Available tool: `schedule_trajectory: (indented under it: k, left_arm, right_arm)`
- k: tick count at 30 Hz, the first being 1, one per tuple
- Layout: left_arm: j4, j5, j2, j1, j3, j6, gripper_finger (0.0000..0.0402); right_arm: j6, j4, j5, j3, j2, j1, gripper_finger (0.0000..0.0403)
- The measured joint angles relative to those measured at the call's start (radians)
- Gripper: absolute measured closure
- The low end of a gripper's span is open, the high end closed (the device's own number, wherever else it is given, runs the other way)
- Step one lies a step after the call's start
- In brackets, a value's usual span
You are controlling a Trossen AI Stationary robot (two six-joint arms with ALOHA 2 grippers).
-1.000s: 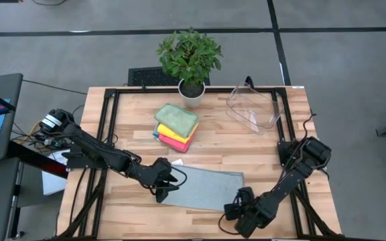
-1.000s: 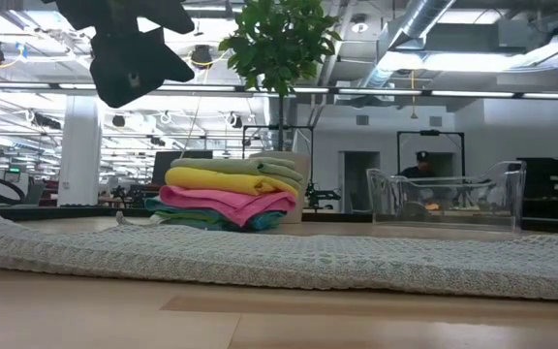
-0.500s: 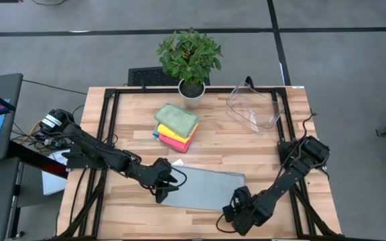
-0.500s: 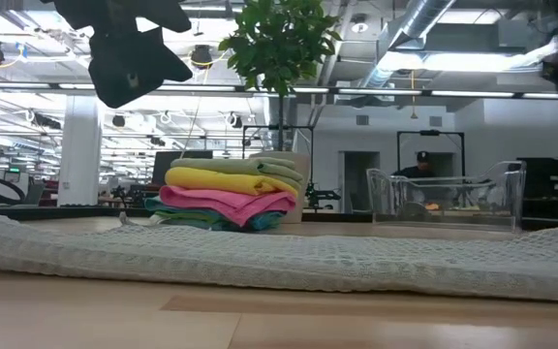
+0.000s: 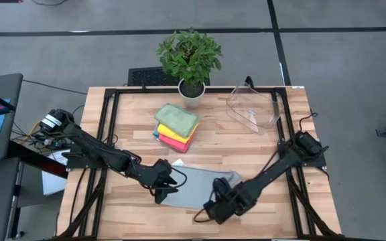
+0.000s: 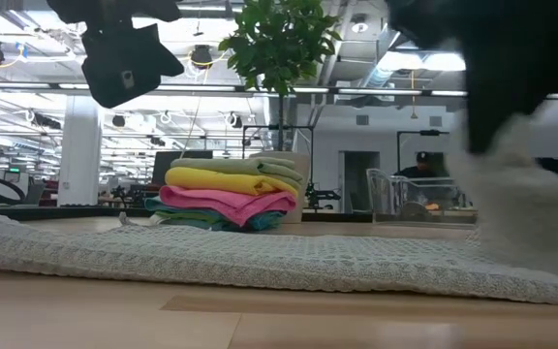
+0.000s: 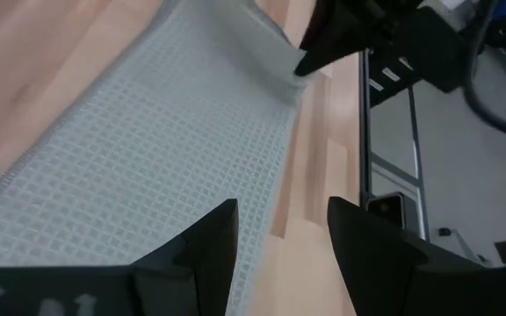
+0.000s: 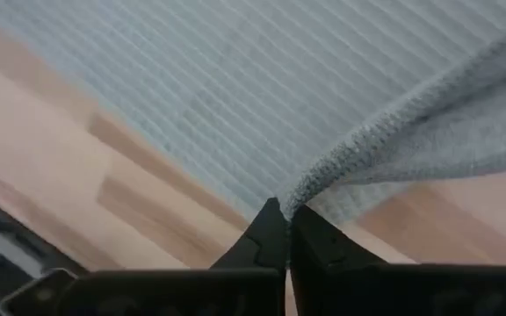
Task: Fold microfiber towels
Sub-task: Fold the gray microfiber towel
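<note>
While I watch from above, these are my readings:

Grey towel: the waffle-weave towel (image 5: 200, 187) lies spread on the wooden table (image 5: 260, 147) near the front edge, its right end lifted and curled back over itself.

Right gripper: the right gripper (image 5: 212, 209) has its fingers pressed together on that lifted corner; my right wrist view shows the hem (image 8: 341, 162) pinched between the dark fingertips (image 8: 271, 230).

Left gripper: the left gripper (image 5: 173, 181) hovers over the towel's left end, fingers (image 7: 202, 241) spread apart with nothing between them.

Folded stack: sage green, yellow, pink and teal towels (image 5: 175, 126) sit piled toward the back of the table, apart from the grey one.

Around: a potted plant (image 5: 190, 59) stands at the back edge just behind the stack; a clear plastic bin (image 5: 253, 107) sits at the back right.

In the way: in my low view the right arm and the raised cloth (image 6: 521, 194) block the right part of the bin.
</note>
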Motion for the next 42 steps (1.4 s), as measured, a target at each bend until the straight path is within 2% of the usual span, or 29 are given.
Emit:
schedule_trajectory:
  k: [6,16,22,28,31,42]
  left_arm:
    - [0.001,0.026,0.000,0.000,0.000,-0.018,0.0232]
    - [0.002,0.036,0.000,0.000,0.000,-0.025,0.0232]
    - [0.003,0.037,0.000,0.000,0.000,-0.035,0.0232]
    - [0.004,0.043,0.000,0.000,0.000,-0.046,0.0232]
    - [0.005,0.043,0.000,0.000,0.000,-0.050,0.0232]
    - [0.005,0.044,0.000,0.000,0.000,-0.052,0.0232]
  right_arm:
    - [-0.116,0.147,0.011,0.000,0.015,-0.043,0.0385]
    - [-0.181,0.333,-0.030,0.007,0.109,-0.041,0.0380]
    - [-0.199,0.255,-0.023,0.056,0.142,-0.046,0.0374]
    - [-0.207,0.186,0.096,0.104,0.124,-0.051,0.0380]
    - [-0.223,0.139,0.100,0.122,0.125,-0.056,0.0379]
    - [-0.290,0.206,0.097,0.123,0.144,-0.081,0.0369]
